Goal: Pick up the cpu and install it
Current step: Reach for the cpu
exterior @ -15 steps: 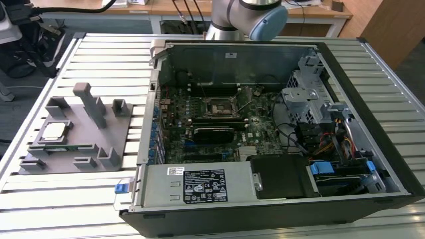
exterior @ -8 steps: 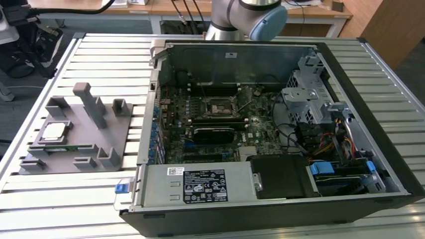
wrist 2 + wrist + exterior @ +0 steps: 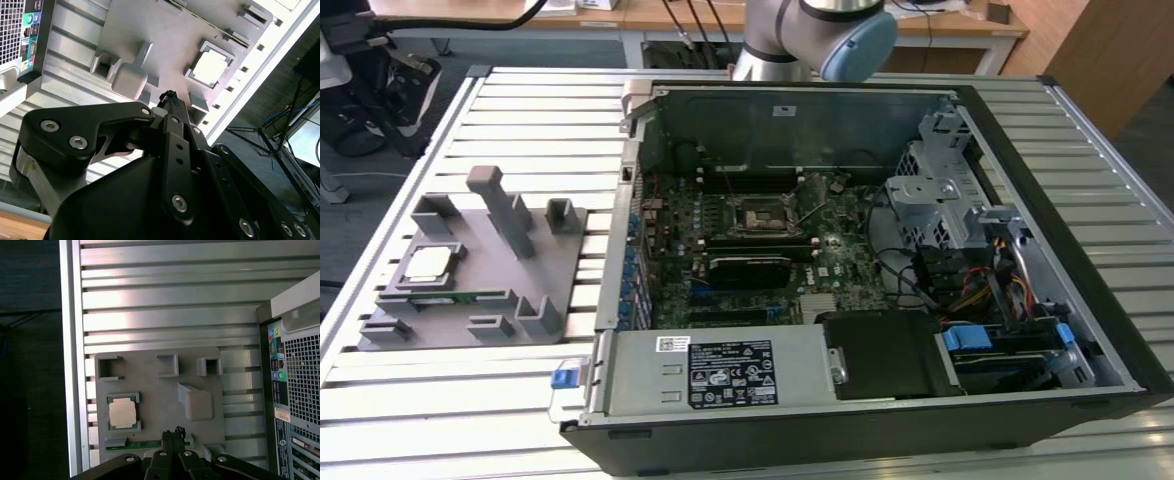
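The cpu [image 3: 430, 263] is at the exterior view's left, lying flat in a square pocket of the grey fixture [image 3: 500, 285], pale metal top up. The fixture rests on the slatted table [image 3: 467, 400]. Just beside the pocket runs a thin green memory stick [image 3: 451, 297], barely legible from here. At top centre of the exterior view the arm [image 3: 817, 30] is cut off by the frame edge. A grey joint with a blue cap is visible, behind the open computer case [image 3: 854, 428], and the black gripper at the upper left. Inside the case, the socket [image 3: 758, 214] sits in the upper middle of the board, dark at its centre. Whether its frame is raised or latched is too small to tell.

In the first wrist view, the gripper [image 3: 173, 432] has its tips drawn together, with nothing between them. They line up with the fixture's edge at the memory stick [image 3: 142, 444] and hide part of its length. The cpu [image 3: 122, 413] lies near those tips but clearly apart from them. The tips are well above the fixture.

In the second wrist view, the gripper [image 3: 168, 96] and its black body block only a little of the fixture's edge. The cpu [image 3: 210, 67] shows beyond the tips, seated in its pocket. The case's rear ports are cut off at the frame edge in both wrist views.
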{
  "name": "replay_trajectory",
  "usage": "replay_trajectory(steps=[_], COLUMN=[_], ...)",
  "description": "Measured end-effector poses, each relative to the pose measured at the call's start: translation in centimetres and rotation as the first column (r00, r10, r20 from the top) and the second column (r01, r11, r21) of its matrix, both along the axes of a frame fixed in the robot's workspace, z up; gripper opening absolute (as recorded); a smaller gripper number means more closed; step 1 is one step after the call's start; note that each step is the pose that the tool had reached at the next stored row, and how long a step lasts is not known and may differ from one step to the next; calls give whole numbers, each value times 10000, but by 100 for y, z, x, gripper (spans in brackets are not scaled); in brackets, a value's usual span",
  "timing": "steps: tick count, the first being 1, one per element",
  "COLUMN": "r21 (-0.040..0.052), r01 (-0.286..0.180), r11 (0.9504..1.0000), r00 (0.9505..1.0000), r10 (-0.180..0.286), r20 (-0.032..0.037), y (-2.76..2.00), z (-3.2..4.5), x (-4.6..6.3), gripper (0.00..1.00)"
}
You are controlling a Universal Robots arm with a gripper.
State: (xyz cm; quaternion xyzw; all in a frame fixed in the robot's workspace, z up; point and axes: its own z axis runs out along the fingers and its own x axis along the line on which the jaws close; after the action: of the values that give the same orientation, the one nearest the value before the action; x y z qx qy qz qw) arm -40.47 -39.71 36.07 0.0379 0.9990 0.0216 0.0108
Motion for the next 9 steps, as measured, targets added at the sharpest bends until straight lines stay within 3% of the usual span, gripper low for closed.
replay_trajectory(steps=[9], r21=[0], r01=[1], r11=[10000], r00=[10000], r10=[-1], r20=[-7], y=[0], z=[-16], x=[-53], gripper=[11])
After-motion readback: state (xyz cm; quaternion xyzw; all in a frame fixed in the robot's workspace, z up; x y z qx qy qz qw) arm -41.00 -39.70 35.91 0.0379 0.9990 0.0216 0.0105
